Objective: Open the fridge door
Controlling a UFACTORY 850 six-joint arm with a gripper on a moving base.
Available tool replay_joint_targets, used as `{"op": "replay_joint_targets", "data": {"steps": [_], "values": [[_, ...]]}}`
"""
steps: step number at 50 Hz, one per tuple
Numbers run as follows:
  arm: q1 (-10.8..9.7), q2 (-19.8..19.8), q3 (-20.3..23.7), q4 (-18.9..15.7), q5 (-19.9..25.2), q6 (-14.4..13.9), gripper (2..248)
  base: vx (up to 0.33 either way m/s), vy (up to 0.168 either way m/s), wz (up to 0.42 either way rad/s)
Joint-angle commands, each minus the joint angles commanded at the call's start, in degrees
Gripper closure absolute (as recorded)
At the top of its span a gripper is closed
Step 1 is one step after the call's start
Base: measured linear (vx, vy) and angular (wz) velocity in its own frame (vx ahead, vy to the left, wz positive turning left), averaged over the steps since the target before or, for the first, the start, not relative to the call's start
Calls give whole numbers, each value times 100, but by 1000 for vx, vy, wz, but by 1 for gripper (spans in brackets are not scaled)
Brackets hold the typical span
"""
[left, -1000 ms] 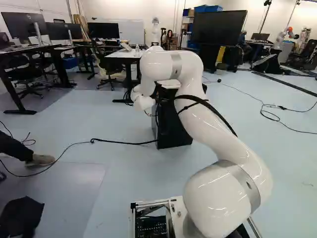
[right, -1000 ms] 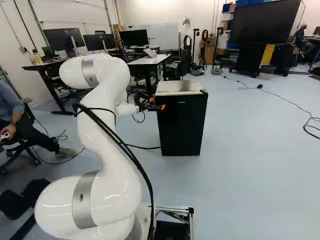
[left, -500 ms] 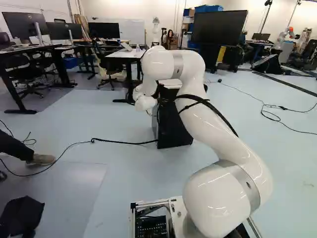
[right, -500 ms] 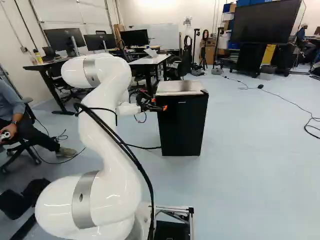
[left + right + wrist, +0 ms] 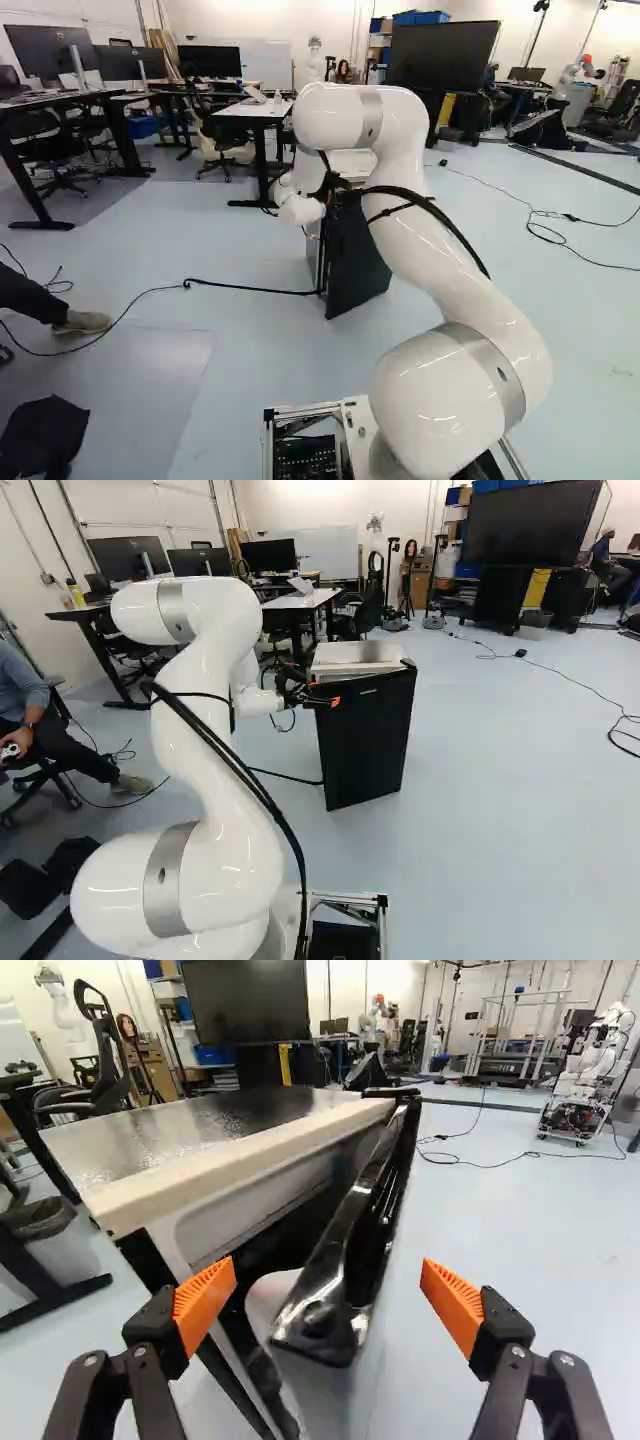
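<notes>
Out swings the door (image 5: 368,742)! Its edge by the gripper (image 5: 323,695) has come away from the fridge (image 5: 355,657) toward the base, while the far edge stays close in to the body. The arm (image 5: 400,210) has drawn back too, wrist and elbow shifting along with that edge, and the base holds its spot.

So the door stands partway open, on the fridge's front, a dark gap showing between it and the body. And the gripper? Fingers spread wide, no clench at all: up at the door's top corner, one finger on the fridge side, the other out past the door's outer face. Whether either orange pad (image 5: 206,1305) touches, I can't tell.

Around the fridge now: a desk (image 5: 258,110) behind it, to its left in the left base view; a cable (image 5: 245,289) on the floor, running off to its left there; a big screen (image 5: 530,525) well behind, to its right in the right base view.
</notes>
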Motion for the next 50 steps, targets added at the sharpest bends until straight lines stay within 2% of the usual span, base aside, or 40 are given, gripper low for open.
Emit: {"op": "replay_joint_targets", "data": {"steps": [50], "values": [[0,1028,1766,2,52,0,3,0,0,0]]}}
